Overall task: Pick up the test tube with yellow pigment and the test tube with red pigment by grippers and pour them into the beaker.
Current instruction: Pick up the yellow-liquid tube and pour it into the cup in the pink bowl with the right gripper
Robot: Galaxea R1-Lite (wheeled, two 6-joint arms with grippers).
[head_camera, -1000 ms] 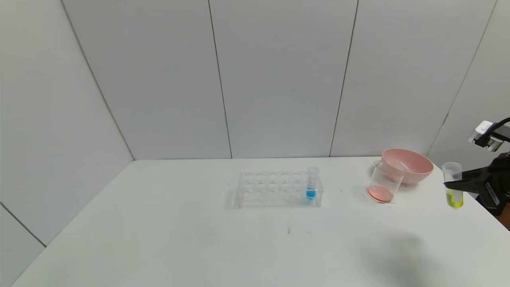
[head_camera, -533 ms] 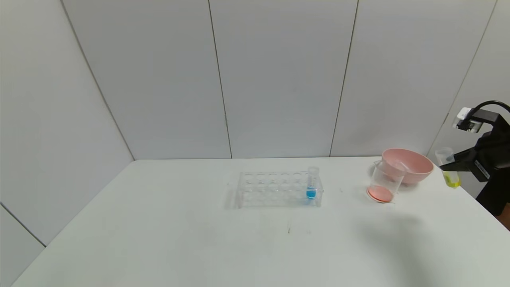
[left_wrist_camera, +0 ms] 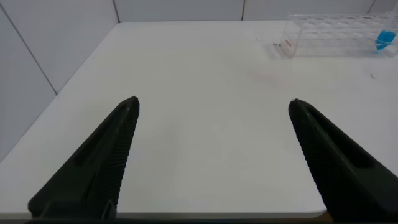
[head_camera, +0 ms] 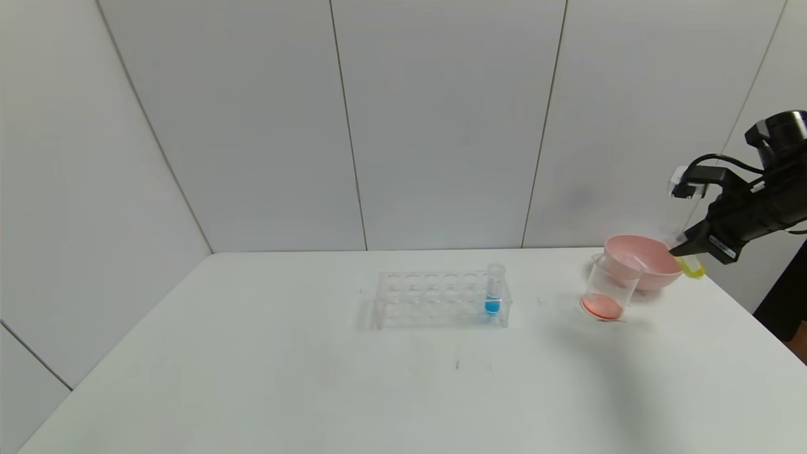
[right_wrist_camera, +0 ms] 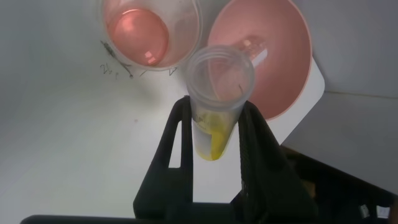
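Bright, even light filled every view, a soft grey shadow lay on the table (head_camera: 605, 378) near its right side, and the wall lines bowed toward the edges.

The counter (head_camera: 315, 378) is a smooth, matt white surface. The rack (head_camera: 435, 299) and beaker (head_camera: 608, 293) look like clear, glossy plastic, though glass cannot be ruled out. The test tube with yellow pigment (right_wrist_camera: 217, 99) is clear and slightly cloudy. The bowl (right_wrist_camera: 273, 56) is smooth pink plastic with a soft sheen. The left tool (left_wrist_camera: 211, 155) has matt black fingers (left_wrist_camera: 99, 162) ribbed on their inner faces; the right tool (right_wrist_camera: 214, 140) is matt black too.
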